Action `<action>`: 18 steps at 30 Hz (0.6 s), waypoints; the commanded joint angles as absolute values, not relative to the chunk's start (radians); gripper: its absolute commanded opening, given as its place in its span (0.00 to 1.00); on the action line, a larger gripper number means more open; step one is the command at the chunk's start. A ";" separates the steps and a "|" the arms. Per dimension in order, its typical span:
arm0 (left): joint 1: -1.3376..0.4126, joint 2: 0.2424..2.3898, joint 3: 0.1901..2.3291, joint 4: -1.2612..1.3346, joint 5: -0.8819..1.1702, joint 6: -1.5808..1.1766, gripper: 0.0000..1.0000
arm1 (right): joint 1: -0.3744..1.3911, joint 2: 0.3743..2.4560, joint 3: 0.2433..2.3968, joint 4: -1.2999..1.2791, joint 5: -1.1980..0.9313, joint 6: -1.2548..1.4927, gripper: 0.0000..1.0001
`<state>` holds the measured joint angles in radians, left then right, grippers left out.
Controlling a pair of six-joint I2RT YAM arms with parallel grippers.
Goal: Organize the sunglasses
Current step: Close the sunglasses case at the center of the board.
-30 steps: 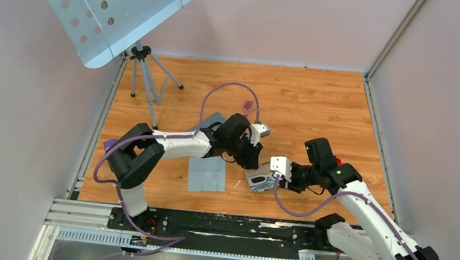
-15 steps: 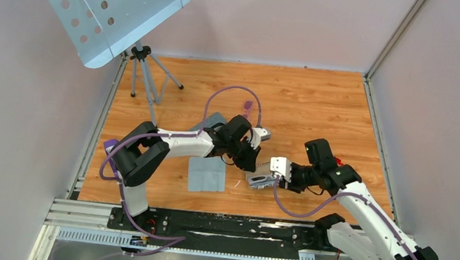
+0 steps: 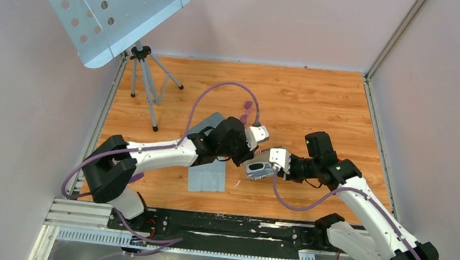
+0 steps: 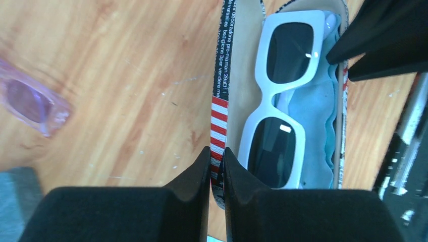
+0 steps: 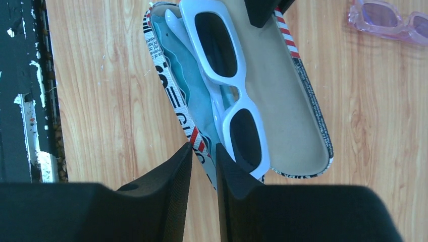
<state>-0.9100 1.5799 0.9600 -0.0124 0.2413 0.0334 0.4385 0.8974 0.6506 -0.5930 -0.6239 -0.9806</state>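
1. Sunglasses [image 5: 388, 20], purple-pink and thick-framed, lie bare on the desk [image 3: 318, 100], farthest out, apart from the flag-patterned case [image 5: 298, 126].
2. Nearest, the right pincer [image 5: 203, 149] is clamped on one long rim of that case, which is open.
3. Inside it, white-framed glasses [image 5: 222, 75] rest on a blue cloth [image 5: 184, 85].
4. Beyond, the left pincer [image 4: 217, 154] is closed tight on the opposite, striped rim.

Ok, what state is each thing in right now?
flag case: open, pinched at both long rims.
white sunglasses: folded, inside the flag case.
purple sunglasses: on the table, outside any case.
left end effector: shut on the flag case's rim.
right end effector: shut on the opposite rim.
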 commanded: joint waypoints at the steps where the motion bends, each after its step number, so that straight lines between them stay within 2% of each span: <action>1: -1.016 1.497 0.864 0.159 0.017 0.260 0.00 | 0.448 0.914 0.708 -0.562 -0.624 -0.963 0.27; 6: -1.078 1.474 0.778 0.249 -0.137 0.380 0.00 | 0.448 0.952 0.771 -0.629 -0.670 -1.004 0.35; 16: -1.155 1.439 0.717 0.365 -0.261 0.453 0.00 | 0.449 0.997 0.767 -0.642 -0.693 -1.084 0.48; 18: -1.166 1.425 0.686 0.422 -0.304 0.478 0.00 | 0.450 0.999 0.759 -0.653 -0.728 -1.042 0.47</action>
